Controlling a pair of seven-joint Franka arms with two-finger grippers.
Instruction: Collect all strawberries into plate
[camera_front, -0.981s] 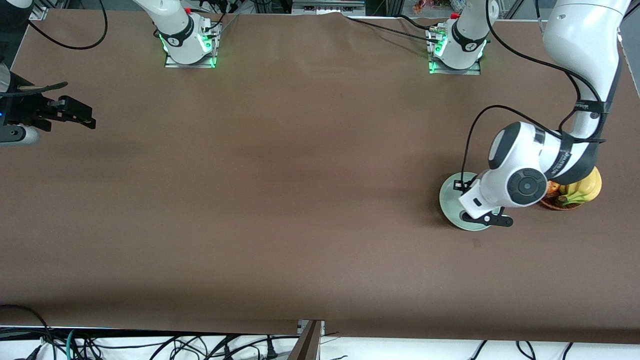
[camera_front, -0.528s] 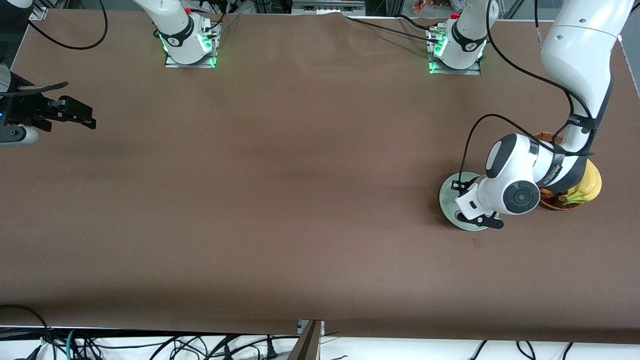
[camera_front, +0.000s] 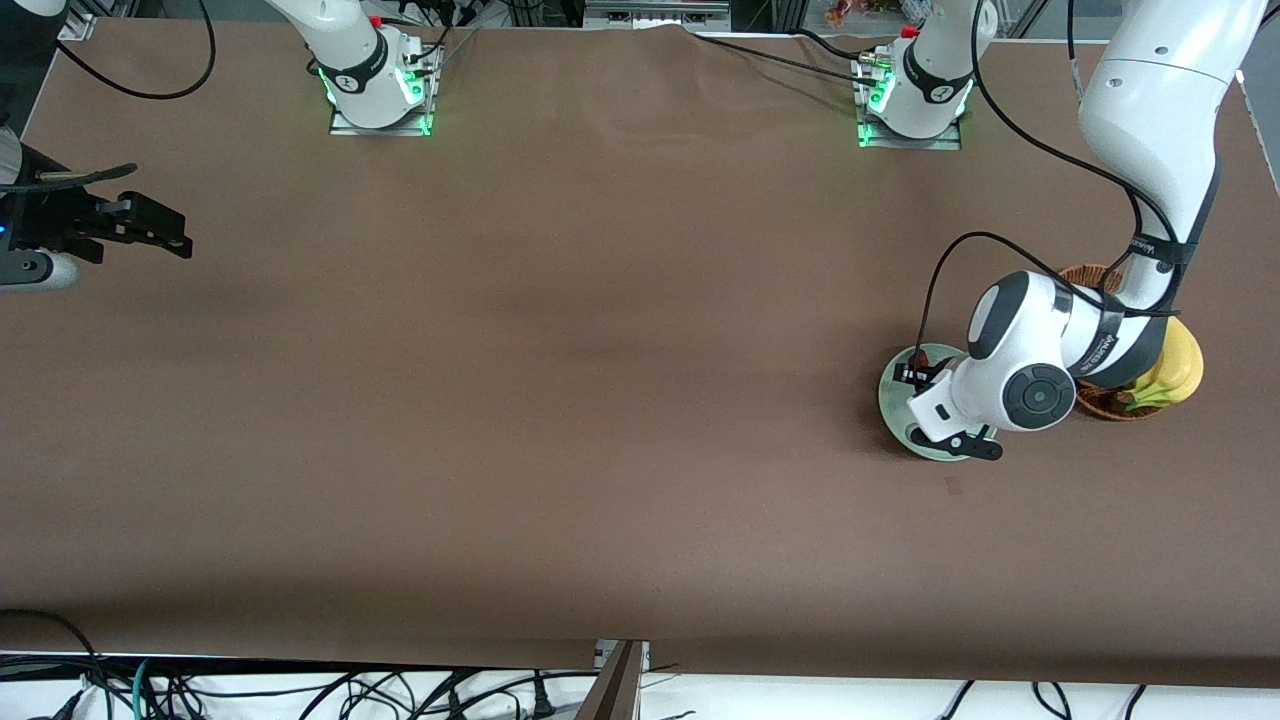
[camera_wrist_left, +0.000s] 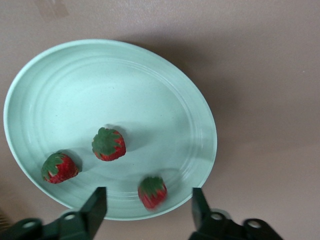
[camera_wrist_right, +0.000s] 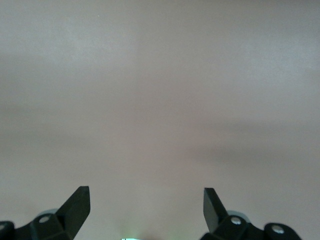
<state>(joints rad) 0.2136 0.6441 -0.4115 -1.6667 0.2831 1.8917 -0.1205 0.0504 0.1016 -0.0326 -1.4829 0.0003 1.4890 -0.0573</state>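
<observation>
The pale mint-green plate (camera_front: 893, 405) lies at the left arm's end of the table and fills the left wrist view (camera_wrist_left: 100, 85). Three strawberries lie in it: one near the middle (camera_wrist_left: 108, 144), one by the rim (camera_wrist_left: 59, 168), and a blurred one (camera_wrist_left: 152, 191) between my left fingertips and clear of both. My left gripper (camera_wrist_left: 148, 205) is open and empty, low over the plate's rim, also seen in the front view (camera_front: 908, 377). My right gripper (camera_front: 150, 228) waits open and empty over bare table at the right arm's end (camera_wrist_right: 146, 205).
A brown wicker basket (camera_front: 1085, 275) with yellow bananas (camera_front: 1165, 380) stands right beside the plate, partly under the left arm. A small dark mark (camera_front: 952, 486) is on the brown table cover, nearer the front camera than the plate.
My left hand has come down a little over the plate. The right arm has not moved.
</observation>
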